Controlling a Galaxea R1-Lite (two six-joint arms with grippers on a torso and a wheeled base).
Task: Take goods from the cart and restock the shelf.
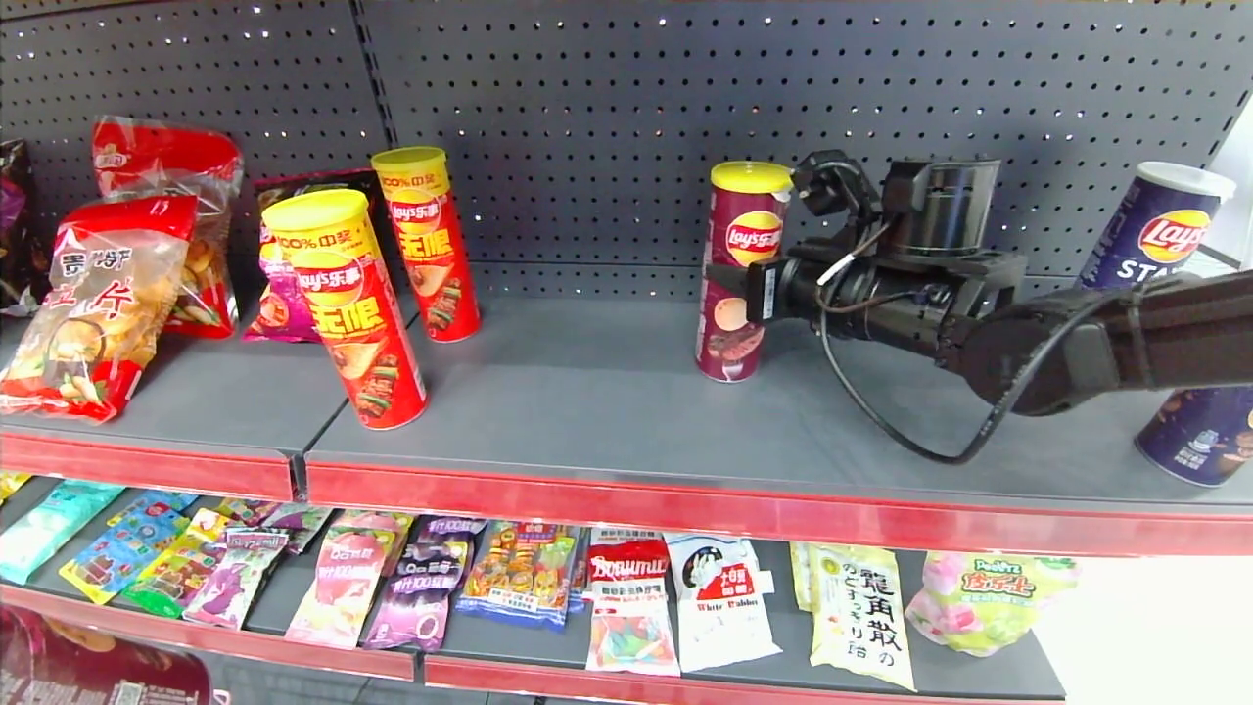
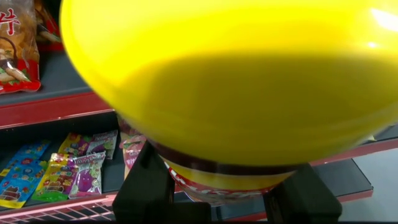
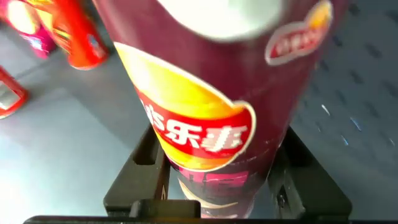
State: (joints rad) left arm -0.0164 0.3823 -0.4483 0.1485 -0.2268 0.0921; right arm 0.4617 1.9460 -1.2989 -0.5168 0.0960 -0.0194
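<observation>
A maroon chip can [image 1: 739, 274] with a yellow lid stands upright on the grey upper shelf [image 1: 587, 411], near the pegboard back. My right gripper [image 1: 744, 291] reaches in from the right and is shut on its middle. In the right wrist view the maroon can [image 3: 211, 124] sits between the two black fingers [image 3: 152, 171] of the right gripper [image 3: 221, 180]. In the left wrist view a red can with a yellow lid [image 2: 230, 81] is held in front of the shelves, with my left gripper [image 2: 221, 193] shut on it.
Two red chip cans [image 1: 348, 304] [image 1: 428, 240] and snack bags [image 1: 98, 294] stand at the left of the upper shelf. Blue cans [image 1: 1155, 230] [image 1: 1199, 431] are at the far right. Candy bags [image 1: 626, 597] line the lower shelf. Bare shelf lies between the red cans and the maroon can.
</observation>
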